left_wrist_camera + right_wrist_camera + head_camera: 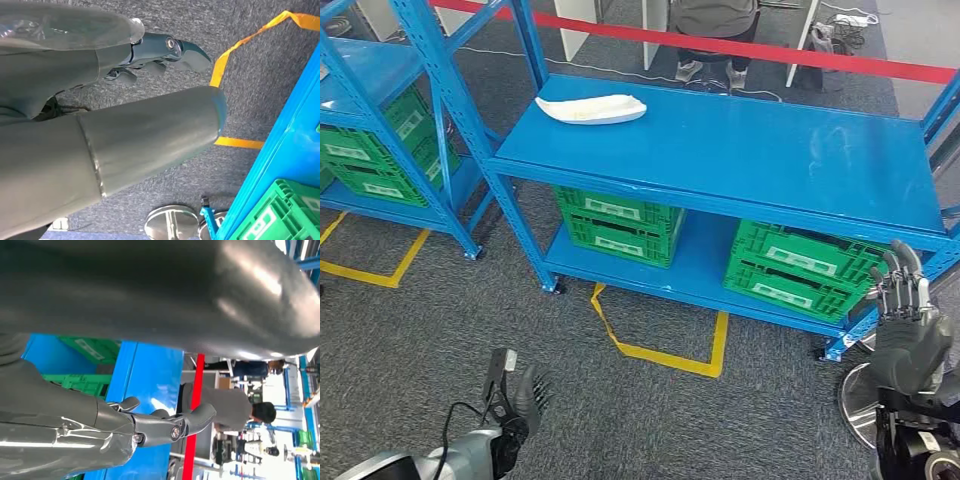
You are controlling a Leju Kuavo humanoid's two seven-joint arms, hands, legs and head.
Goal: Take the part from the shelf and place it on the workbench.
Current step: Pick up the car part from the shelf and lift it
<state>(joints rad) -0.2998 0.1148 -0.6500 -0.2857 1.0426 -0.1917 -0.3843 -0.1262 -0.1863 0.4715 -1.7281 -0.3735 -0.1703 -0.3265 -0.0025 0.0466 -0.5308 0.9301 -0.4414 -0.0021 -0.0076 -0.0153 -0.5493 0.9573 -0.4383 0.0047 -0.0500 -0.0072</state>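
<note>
A long white curved part (pixel 592 108) lies on the top board of the blue shelf (pixel 743 150), near its back left corner. My left hand (pixel 524 400) hangs low over the carpet at the bottom left, fingers apart and holding nothing; its thumb (pixel 151 135) and dark fingers (pixel 170 50) appear in the left wrist view. My right hand (pixel 905 310) is raised at the right edge beside the shelf's right end, fingers straight and empty; its fingers (pixel 166 425) are extended in the right wrist view. Both hands are far from the part.
Green crates (pixel 622 225) (pixel 795 270) stand on the lower shelf board. A second blue rack (pixel 380 130) with green crates stands at the left. Yellow floor tape (pixel 660 350) marks the carpet. A red barrier tape (pixel 743 48) runs behind the shelf, with a seated person (pixel 712 30) beyond it.
</note>
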